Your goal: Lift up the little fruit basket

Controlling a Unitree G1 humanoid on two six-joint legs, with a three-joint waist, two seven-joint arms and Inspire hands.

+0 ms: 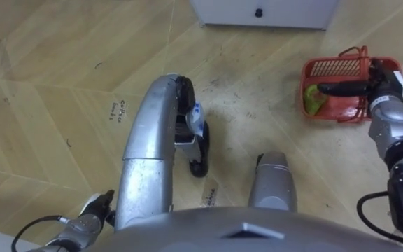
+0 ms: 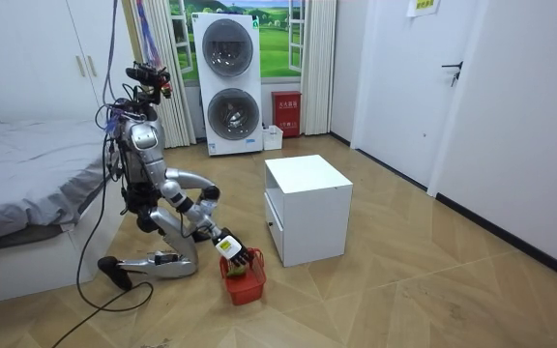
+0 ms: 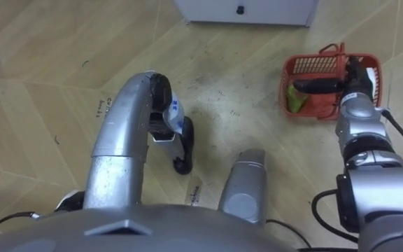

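The red plastic fruit basket [image 1: 312, 70] [image 3: 292, 70] stands on the wooden floor at my front right, close to the white cabinet. Something green [image 1: 317, 102] lies inside it. One thin red handle [image 1: 350, 52] stands up at its far rim. My right hand [image 1: 383, 85] [image 3: 355, 78] is over the basket's right side, open, with dark straight fingers [image 1: 338, 89] stretched leftward across the opening. In the room view I kneel on the floor with that hand [image 2: 230, 246] just above the basket [image 2: 245, 282]. My left hand [image 1: 89, 213] hangs low at my left side.
The white cabinet [image 1: 264, 12] [image 2: 307, 208] stands just beyond the basket. A bed [image 2: 27, 164] is behind me, and stacked washing machines [image 2: 228, 82] are by the window. Small paper labels [image 1: 119, 110] lie on the floor.
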